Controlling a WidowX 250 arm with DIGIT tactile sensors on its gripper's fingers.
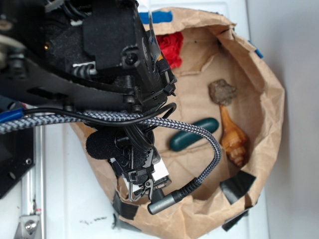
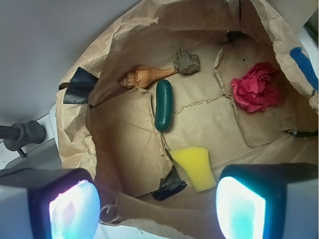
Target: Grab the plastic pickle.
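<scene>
Well beyond the wide-spread gripper [image 2: 157,209], on the paper bag [image 2: 199,124] floor: the plastic pickle [image 2: 163,105], untouched.

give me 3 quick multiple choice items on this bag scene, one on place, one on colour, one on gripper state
1. The plastic pickle lies next to:
A the seashell
B the red crumpled paper
C outside the paper bag

2. The sponge is:
A blue
B yellow
C white

3. The gripper is:
A shut on the pickle
B shut on the sponge
C open, holding nothing

Answers: 1 A, its end nearly meets the shell; 2 B, bright yellow wedge; 3 C, the fingers stand wide apart above the bag.
</scene>
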